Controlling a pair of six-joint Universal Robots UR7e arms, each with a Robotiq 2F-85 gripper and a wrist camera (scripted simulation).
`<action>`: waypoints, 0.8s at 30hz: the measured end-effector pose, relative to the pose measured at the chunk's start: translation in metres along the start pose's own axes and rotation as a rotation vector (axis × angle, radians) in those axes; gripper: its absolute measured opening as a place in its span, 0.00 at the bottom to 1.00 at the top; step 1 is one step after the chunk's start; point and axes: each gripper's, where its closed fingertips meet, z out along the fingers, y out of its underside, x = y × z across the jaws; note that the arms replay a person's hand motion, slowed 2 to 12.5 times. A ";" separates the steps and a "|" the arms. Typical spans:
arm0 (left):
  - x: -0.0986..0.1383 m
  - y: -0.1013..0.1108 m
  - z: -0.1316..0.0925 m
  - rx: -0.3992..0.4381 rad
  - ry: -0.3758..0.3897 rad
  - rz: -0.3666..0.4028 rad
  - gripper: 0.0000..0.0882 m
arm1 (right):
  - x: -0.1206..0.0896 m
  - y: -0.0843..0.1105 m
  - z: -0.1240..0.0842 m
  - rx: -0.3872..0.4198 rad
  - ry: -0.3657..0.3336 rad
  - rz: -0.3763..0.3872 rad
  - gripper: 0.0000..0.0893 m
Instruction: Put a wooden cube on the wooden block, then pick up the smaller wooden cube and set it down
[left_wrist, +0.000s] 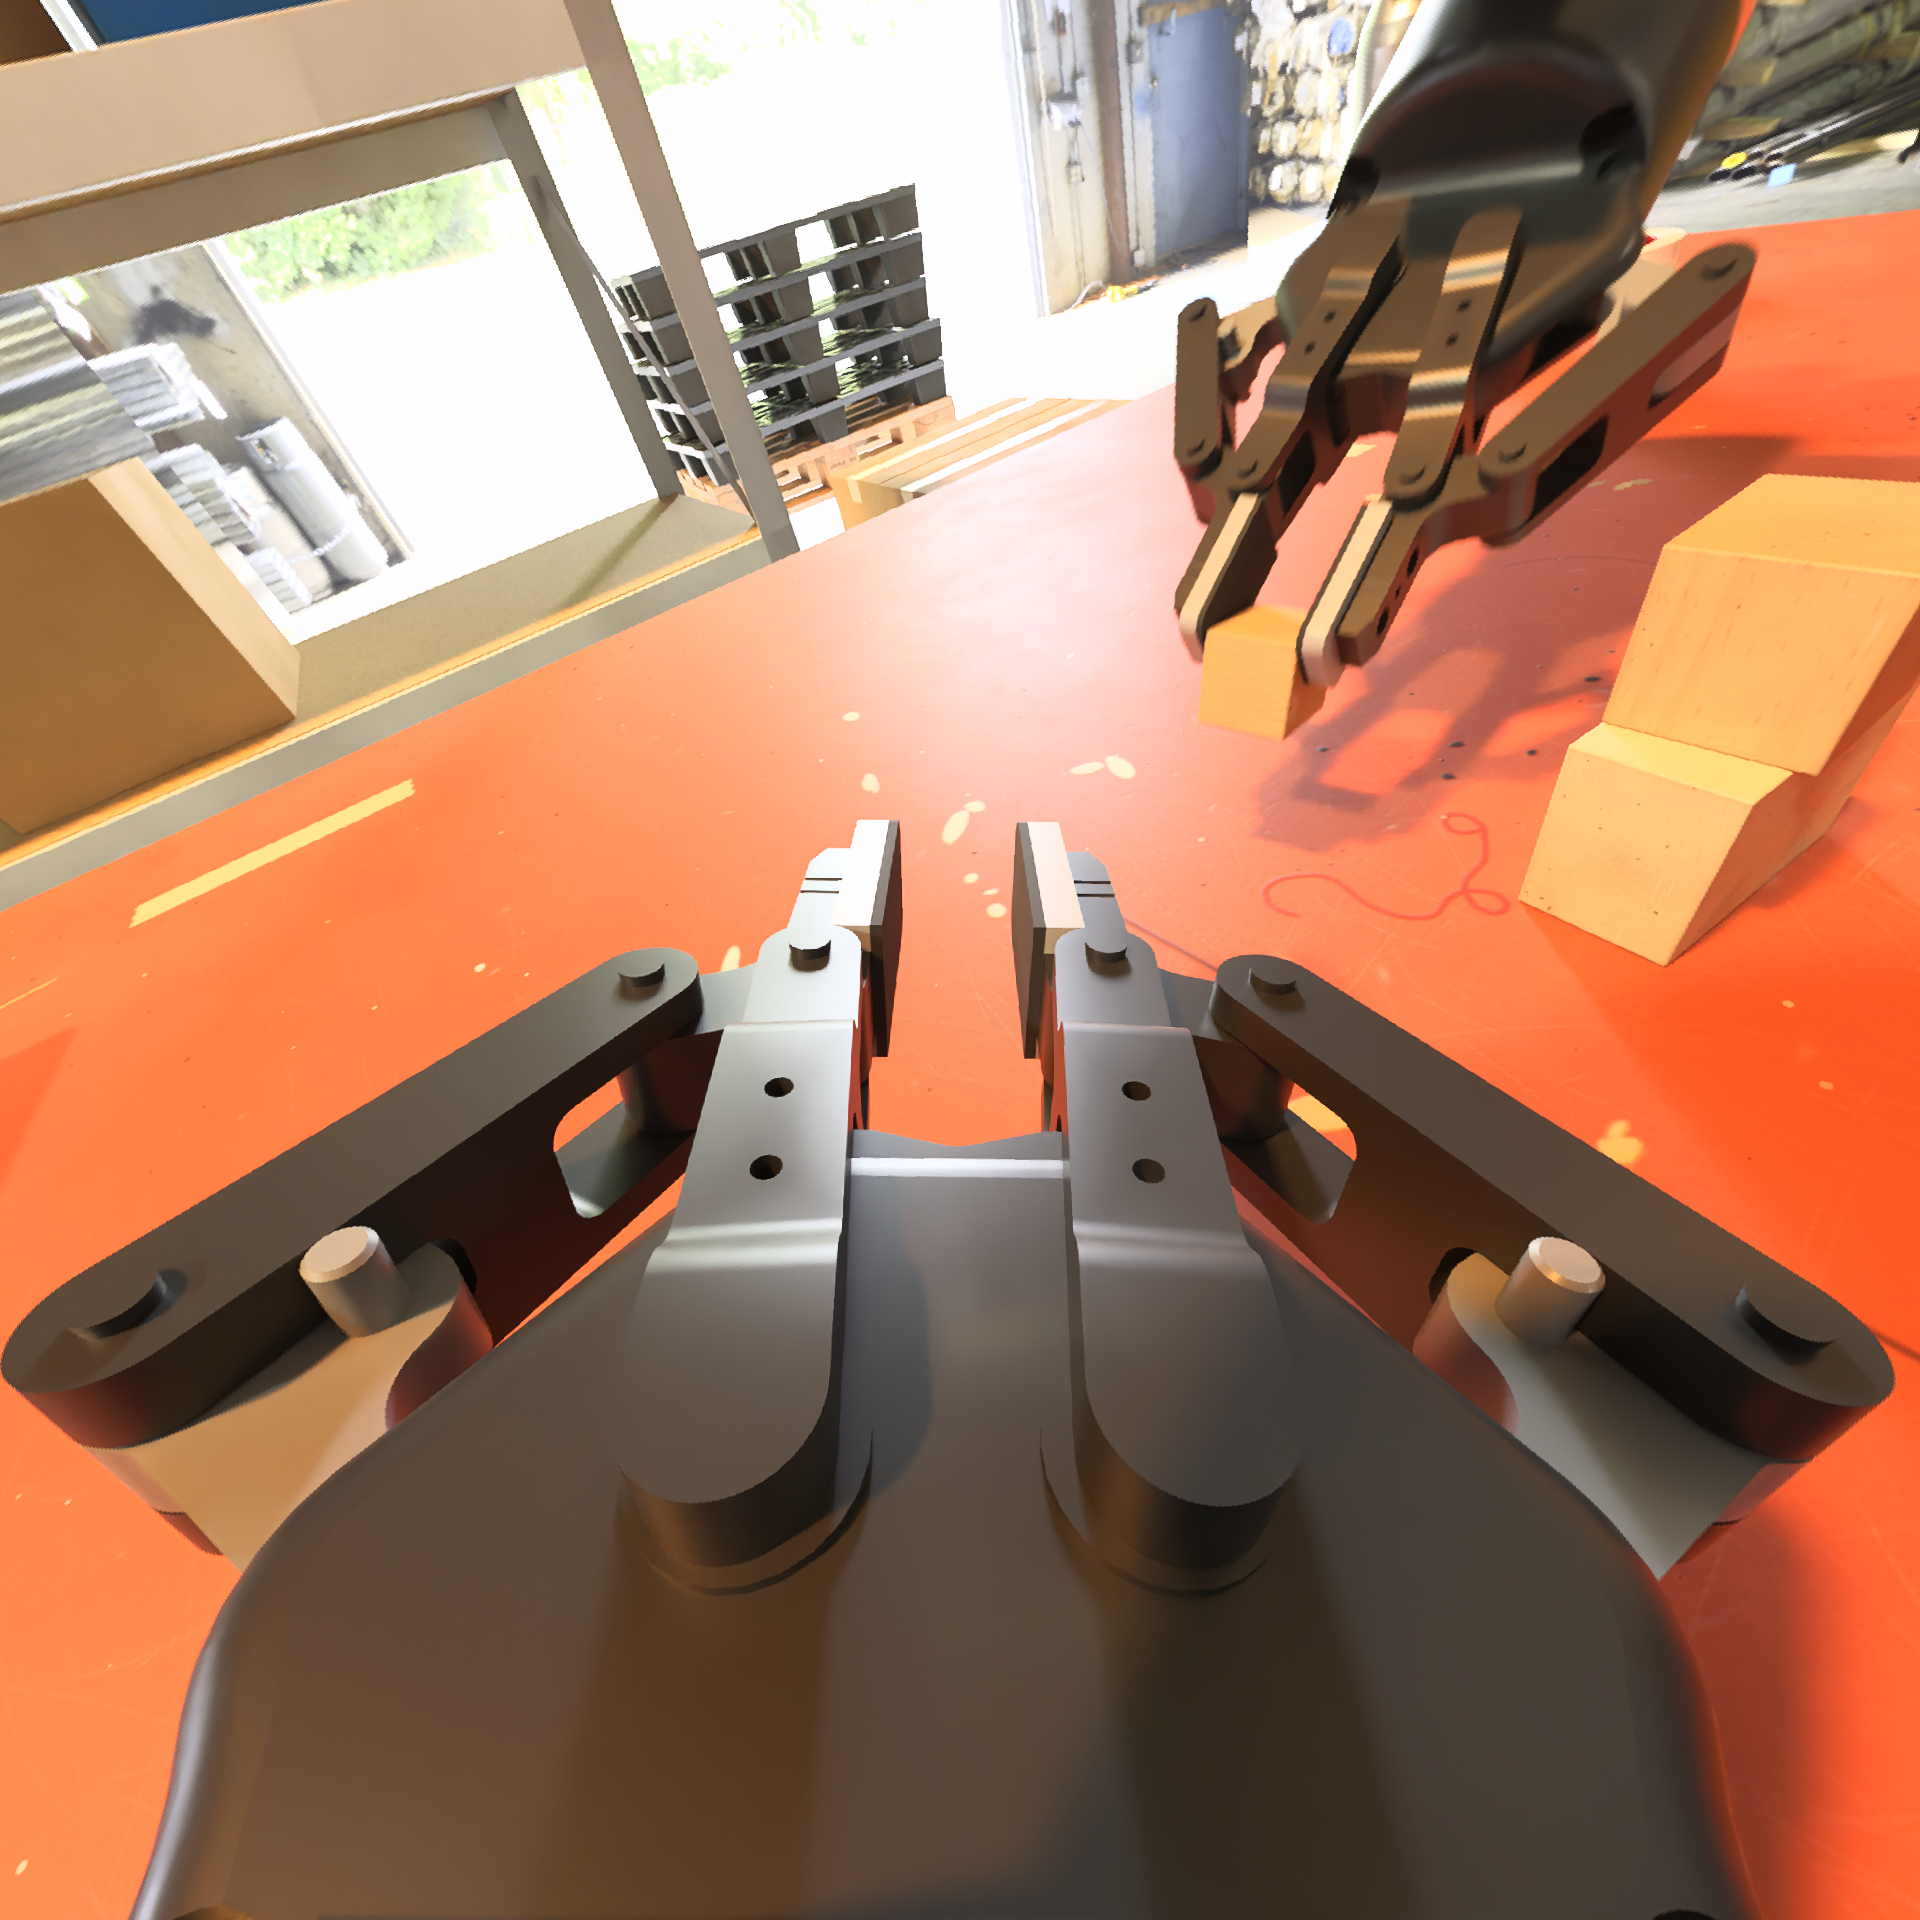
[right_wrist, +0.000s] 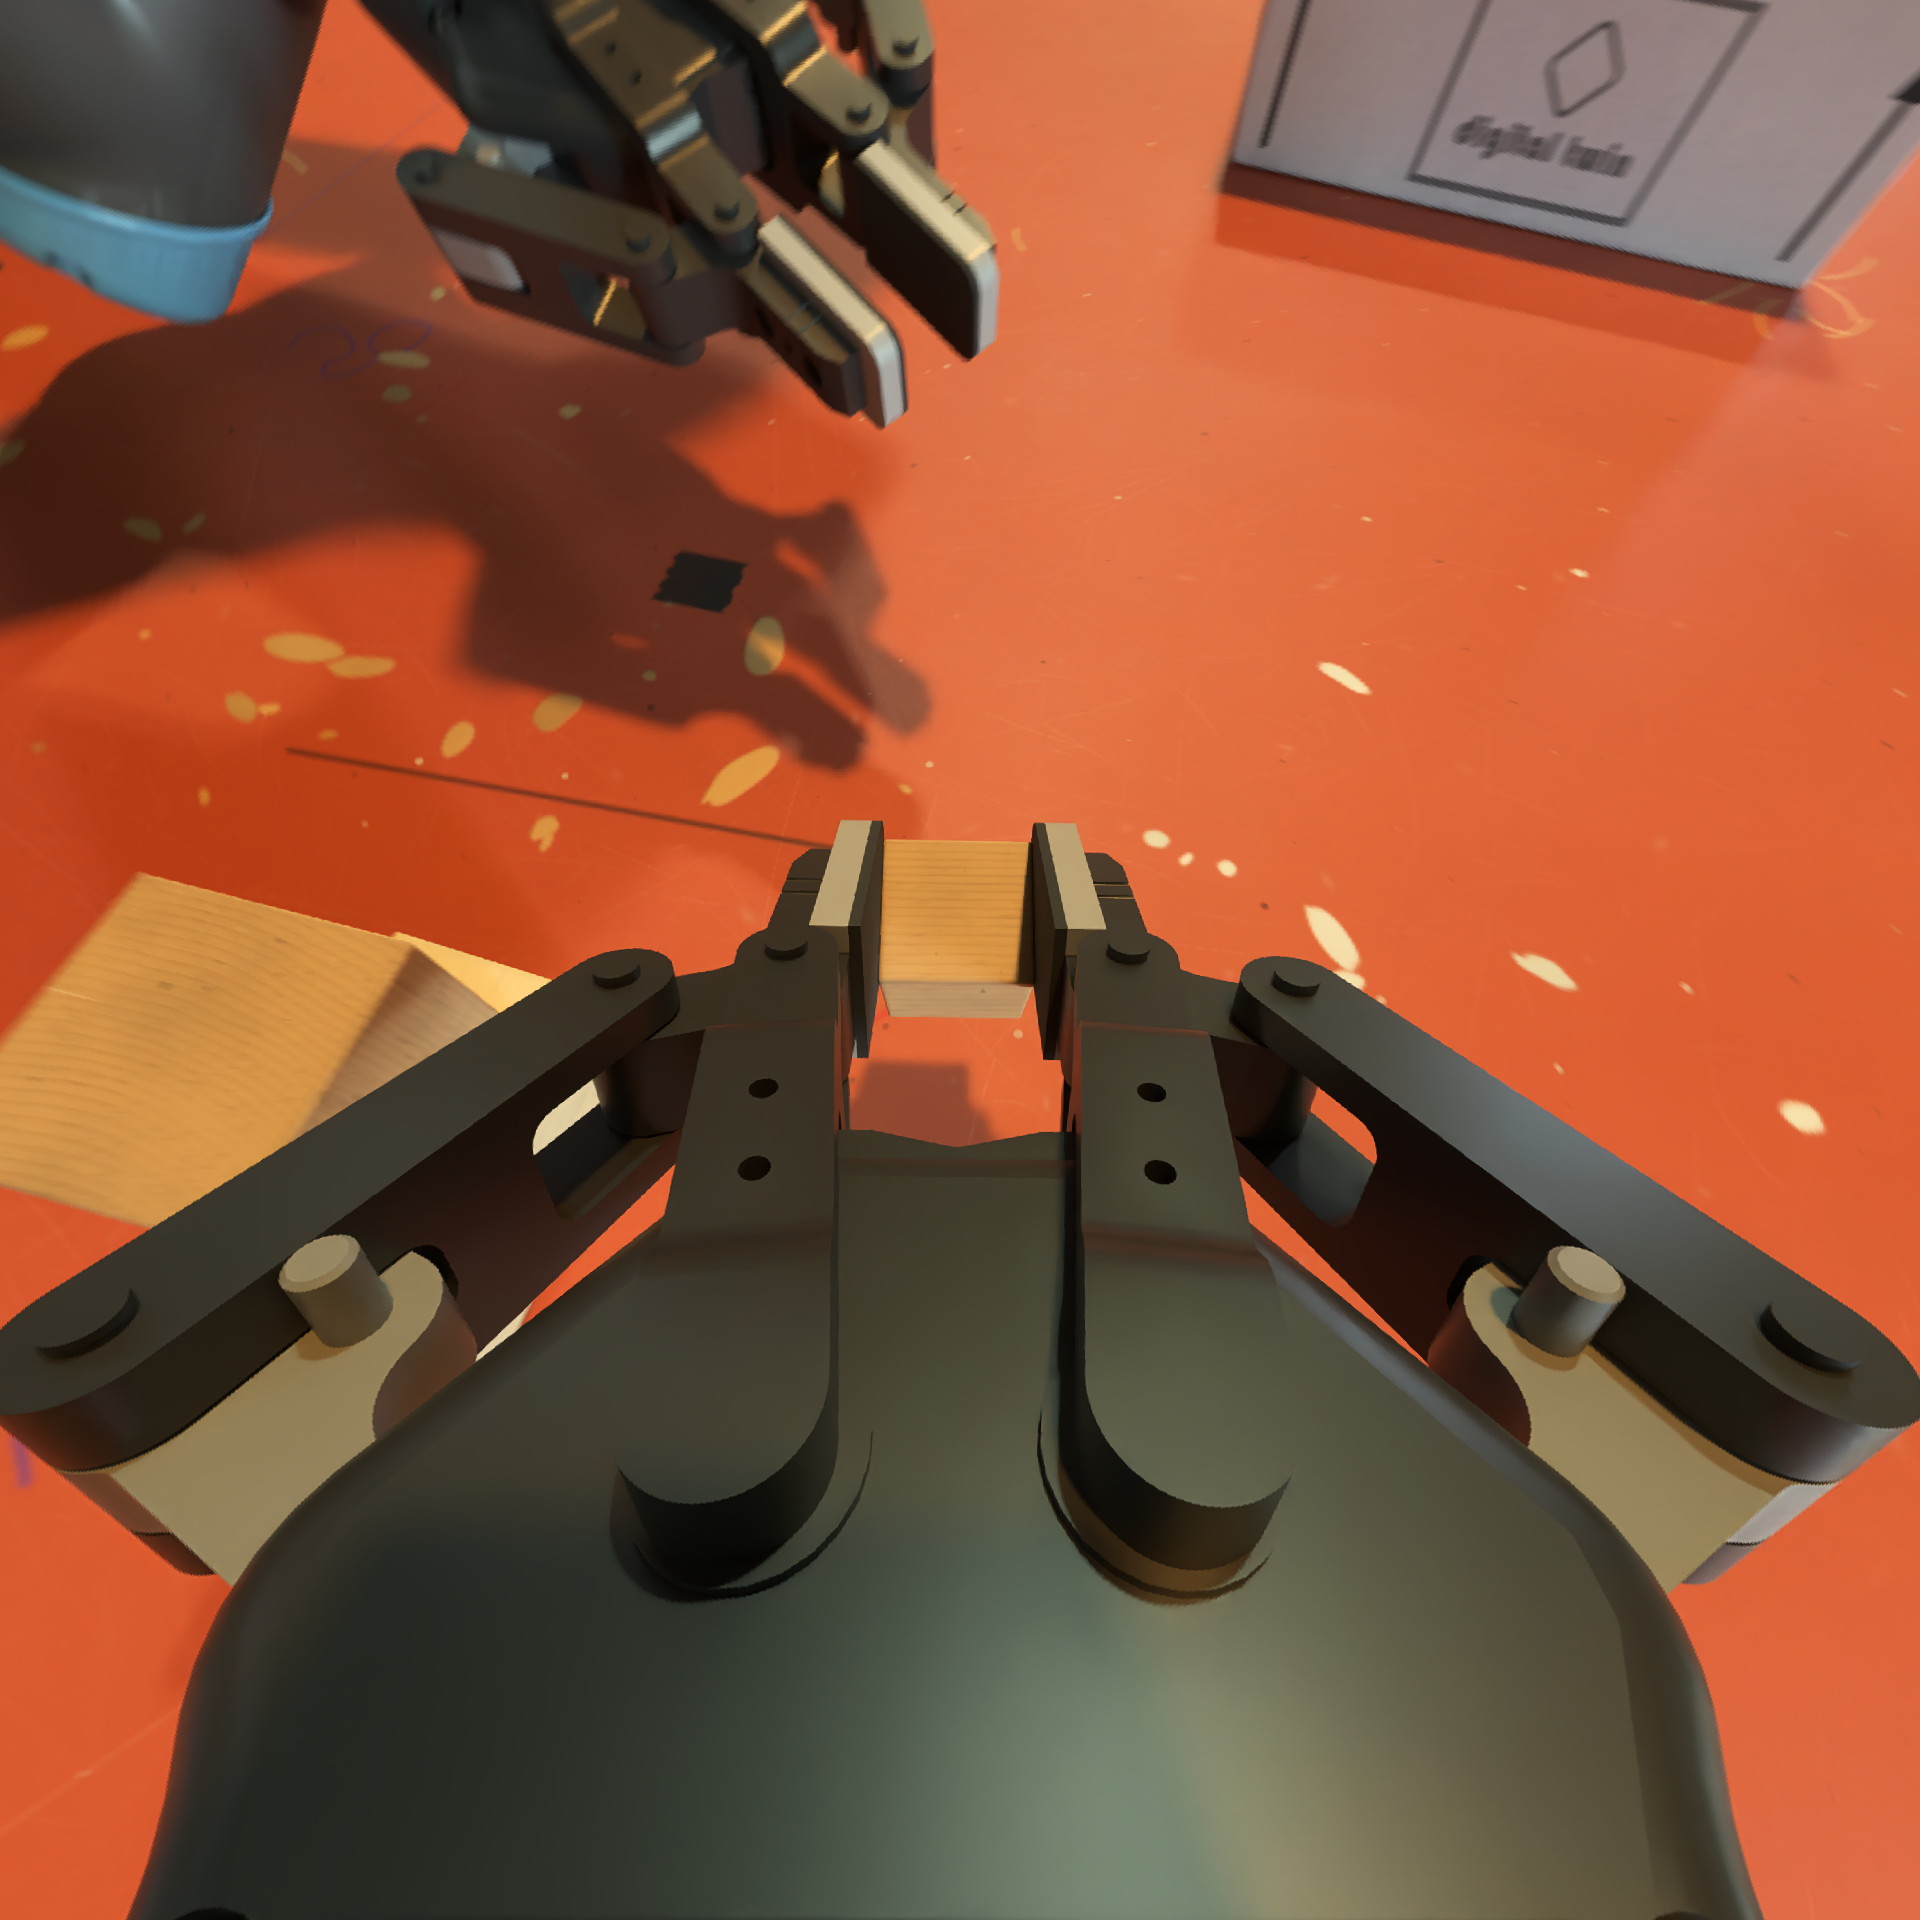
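Judging by the desk, you have the first step done: a larger cube (left_wrist: 1787, 613) sits on the block (left_wrist: 1652, 842). Your right gripper (right_wrist: 956, 914) pinches the smaller cube (right_wrist: 954, 925), at or just above the orange desk (right_wrist: 1351, 520), well inside its edges; setting down remains. Your left gripper (left_wrist: 956, 883) hangs slightly parted, empty.

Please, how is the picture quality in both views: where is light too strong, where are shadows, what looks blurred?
Left wrist view: the doorway behind is washed out white; the right gripper, shut on the small wooden cube, looks slightly blurred and casts a shadow on the orange table. Right wrist view: light is even; the left gripper throws a large dark shadow; the grey box looks soft.
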 end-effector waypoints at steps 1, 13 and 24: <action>0.000 0.000 0.000 0.000 0.000 0.001 0.22 | 0.000 -0.003 -0.006 0.001 0.023 0.020 0.28; 0.001 0.002 0.002 -0.015 -0.003 0.011 0.22 | -0.041 -0.027 -0.058 0.064 0.160 0.249 0.28; 0.003 0.004 0.004 -0.040 -0.004 0.038 0.22 | -0.078 -0.019 -0.061 -0.045 0.234 0.228 0.28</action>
